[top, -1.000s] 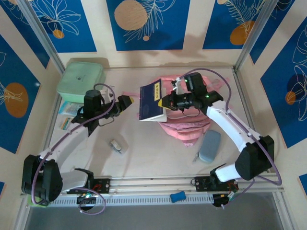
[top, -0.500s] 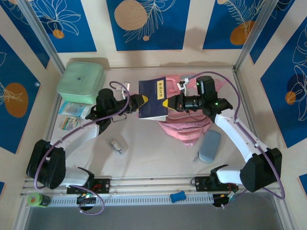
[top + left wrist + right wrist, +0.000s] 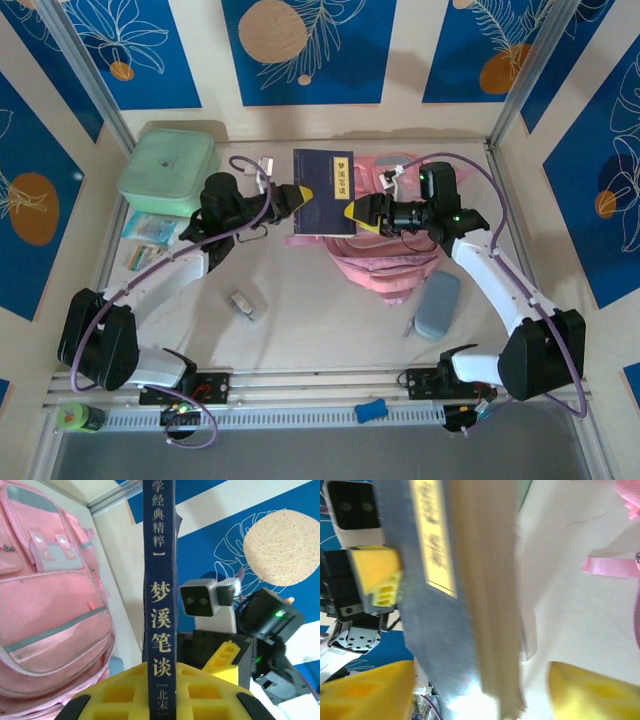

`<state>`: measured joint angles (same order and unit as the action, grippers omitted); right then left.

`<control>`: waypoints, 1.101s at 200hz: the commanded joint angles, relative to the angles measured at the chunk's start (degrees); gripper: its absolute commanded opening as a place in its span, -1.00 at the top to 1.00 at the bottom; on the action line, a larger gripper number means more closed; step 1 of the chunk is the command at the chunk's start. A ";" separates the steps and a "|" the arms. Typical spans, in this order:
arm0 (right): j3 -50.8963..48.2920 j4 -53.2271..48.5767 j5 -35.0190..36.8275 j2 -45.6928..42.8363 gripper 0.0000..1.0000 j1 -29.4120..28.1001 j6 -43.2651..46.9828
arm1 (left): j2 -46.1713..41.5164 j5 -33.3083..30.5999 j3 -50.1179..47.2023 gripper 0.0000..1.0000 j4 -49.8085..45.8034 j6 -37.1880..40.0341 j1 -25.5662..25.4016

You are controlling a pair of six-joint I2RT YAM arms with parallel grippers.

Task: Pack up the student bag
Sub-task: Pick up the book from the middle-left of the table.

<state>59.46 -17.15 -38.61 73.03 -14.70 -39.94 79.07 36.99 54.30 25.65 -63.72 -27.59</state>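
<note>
A dark blue book (image 3: 322, 190) with gold lettering hangs above the table between my two arms. My left gripper (image 3: 297, 196) is shut on its spine edge; in the left wrist view the spine (image 3: 159, 600) stands upright between the yellow fingers (image 3: 115, 692). My right gripper (image 3: 360, 213) is open at the book's other edge, and its yellow fingers (image 3: 592, 690) stand wide apart on either side of the page block (image 3: 487, 605). The pink student bag (image 3: 385, 265) lies flat under and to the right of the book, its front pockets (image 3: 45, 600) showing in the left wrist view.
A mint-green box (image 3: 168, 170) sits at the back left, with small packets (image 3: 150, 230) in front of it. A grey pouch (image 3: 437, 305) lies right of the bag. A small grey object (image 3: 243, 305) lies in front of the left arm. Pink straps (image 3: 610, 566) trail on the table.
My left gripper reached the book and shut on its spine. My right gripper, which held the book, has opened. The book has moved slightly toward the back.
</note>
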 commanded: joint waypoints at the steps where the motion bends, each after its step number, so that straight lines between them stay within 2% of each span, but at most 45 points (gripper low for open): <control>1: -0.76 0.84 -5.96 0.15 -0.96 1.73 -1.53 | 0.22 -0.78 2.65 1.00 6.67 -2.81 -1.09; 36: -1.10 10.70 -13.12 1.54 -0.99 0.97 -6.82 | 1.67 -1.22 3.07 1.00 8.11 -3.40 -1.99; 51: -1.10 13.22 -14.02 0.98 -0.99 0.75 -8.38 | 1.73 -2.39 3.17 1.00 4.87 -1.52 -2.02; 71: -0.76 14.14 -14.20 0.54 -0.84 0.66 -9.47 | 1.45 -4.16 3.44 1.00 0.63 1.22 -2.02; 100: -0.27 12.57 -13.05 0.80 -0.46 0.65 -8.84 | 1.61 -5.16 3.68 1.00 -2.28 2.95 -1.99; 142: 0.28 14.23 -12.52 2.86 -0.29 -2.16 -9.63 | 1.63 -5.87 3.13 1.00 -1.35 2.53 -2.81; 183: 0.37 12.07 -10.77 3.34 0.30 -2.07 -8.04 | 0.67 -6.76 2.83 1.00 -3.86 4.58 -3.42; 220: 1.15 6.77 -8.05 3.04 0.91 -1.59 -4.59 | 0.51 -7.97 3.27 1.00 -6.75 6.80 -3.92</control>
<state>58.94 -6.63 -47.64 76.40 -16.43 -47.57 80.75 30.30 55.46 20.64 -60.34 -30.41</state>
